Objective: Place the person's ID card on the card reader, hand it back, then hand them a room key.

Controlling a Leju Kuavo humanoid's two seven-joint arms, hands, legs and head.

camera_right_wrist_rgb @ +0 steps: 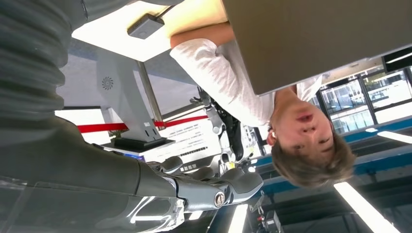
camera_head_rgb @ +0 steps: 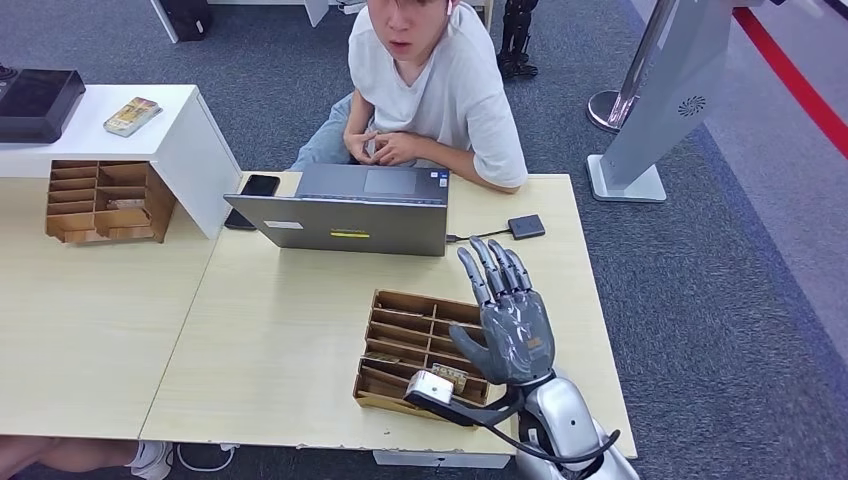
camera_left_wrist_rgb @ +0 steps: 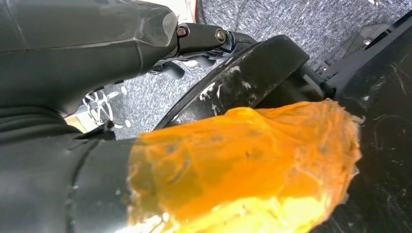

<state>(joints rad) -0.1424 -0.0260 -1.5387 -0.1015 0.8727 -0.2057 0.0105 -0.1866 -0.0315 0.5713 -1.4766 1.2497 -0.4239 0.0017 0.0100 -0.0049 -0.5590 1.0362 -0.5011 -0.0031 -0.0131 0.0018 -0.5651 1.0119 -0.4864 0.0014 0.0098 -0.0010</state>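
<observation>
Step in hand: judged as the very start; the right robot hand (camera_head_rgb: pixel 510 320) is raised above the worktop (camera_head_rgb: pixel 290 340), fingers spread and straight, holding nothing.
Left robot hand: hanging low by the robot's body; I cannot tell how its fingers lie.
ID card: the person (camera_head_rgb: pixel 430 90) holds something small in both hands at the worktop's far edge, too small to name.
Card reader: small dark pad (camera_head_rgb: pixel 526 226) cabled beside the laptop (camera_head_rgb: pixel 350 210).
Room keys: probably in the wooden tray (camera_head_rgb: pixel 415 345) just beside the raised hand.
Next move: reach forward, palm ready, to receive the card.
</observation>
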